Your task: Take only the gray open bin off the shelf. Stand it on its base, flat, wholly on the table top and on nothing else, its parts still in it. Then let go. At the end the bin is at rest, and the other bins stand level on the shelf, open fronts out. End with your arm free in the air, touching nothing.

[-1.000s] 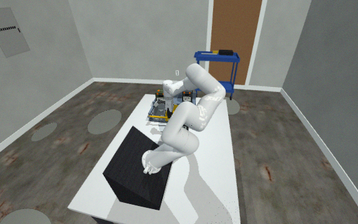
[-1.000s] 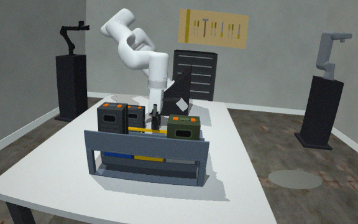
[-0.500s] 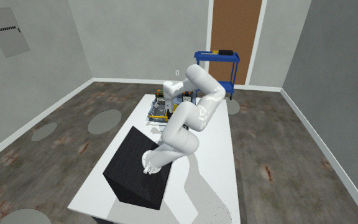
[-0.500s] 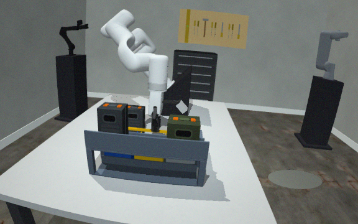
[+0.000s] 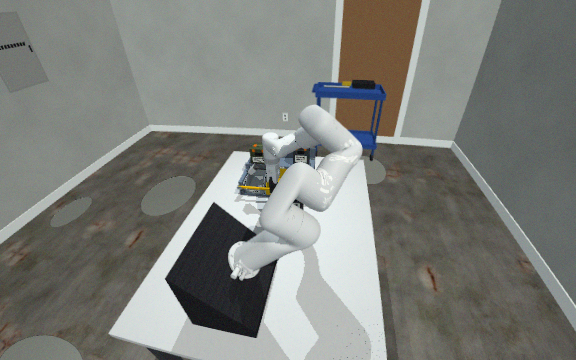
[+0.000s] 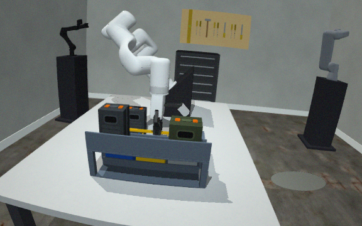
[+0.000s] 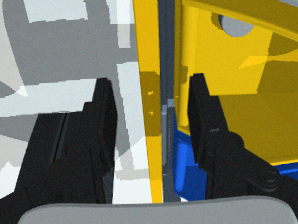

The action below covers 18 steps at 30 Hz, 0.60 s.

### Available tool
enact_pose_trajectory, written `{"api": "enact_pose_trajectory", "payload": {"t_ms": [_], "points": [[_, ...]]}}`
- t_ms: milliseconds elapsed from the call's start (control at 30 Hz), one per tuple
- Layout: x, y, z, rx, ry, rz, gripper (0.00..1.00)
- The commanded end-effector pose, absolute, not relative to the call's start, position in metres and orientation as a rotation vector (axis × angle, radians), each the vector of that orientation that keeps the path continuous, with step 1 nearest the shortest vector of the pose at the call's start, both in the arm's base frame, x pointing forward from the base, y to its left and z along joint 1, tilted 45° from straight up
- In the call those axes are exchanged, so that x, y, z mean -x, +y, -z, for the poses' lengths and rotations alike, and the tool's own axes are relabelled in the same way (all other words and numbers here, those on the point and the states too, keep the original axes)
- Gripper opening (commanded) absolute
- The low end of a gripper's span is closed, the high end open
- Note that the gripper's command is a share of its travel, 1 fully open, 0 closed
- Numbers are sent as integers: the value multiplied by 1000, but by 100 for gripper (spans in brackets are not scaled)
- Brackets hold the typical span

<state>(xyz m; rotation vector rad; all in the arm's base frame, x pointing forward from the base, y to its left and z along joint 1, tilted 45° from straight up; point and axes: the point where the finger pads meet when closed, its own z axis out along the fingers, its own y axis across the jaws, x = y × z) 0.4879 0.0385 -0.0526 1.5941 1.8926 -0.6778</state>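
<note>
The grey-blue shelf [image 6: 148,154] stands on the white table. Its lower level holds a blue bin [image 6: 119,156], a yellow bin [image 6: 150,159] and the gray bin [image 6: 182,162], seen here from their backs. My gripper [image 6: 157,123] hangs on the far side of the shelf, at the bins' open fronts. In the wrist view my gripper [image 7: 151,94] is open, its two black fingers on either side of a yellow bar in front of the bins with a gap on each side. A patch of blue [image 7: 189,169] shows below the yellow bin [image 7: 226,63]. The gray bin is not in the wrist view.
Two dark boxes [image 6: 113,118] [image 6: 137,117] and a green box [image 6: 185,128] stand on top of the shelf. A large black block [image 5: 218,272] carries the arm's base at the table's near end. A blue cart [image 5: 350,112] stands by the door.
</note>
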Motion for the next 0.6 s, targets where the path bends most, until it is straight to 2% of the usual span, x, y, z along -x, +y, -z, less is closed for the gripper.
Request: {"api": "enact_pose_trajectory", "payload": {"t_ms": [0,33,67,567], "points": [[-489,40,52,-1593,1893,673,47],[-489,40,52,-1593,1893,673,47],[-489,40,52,-1593,1893,673,0],[-489,40,52,-1593,1893,673,0]]}}
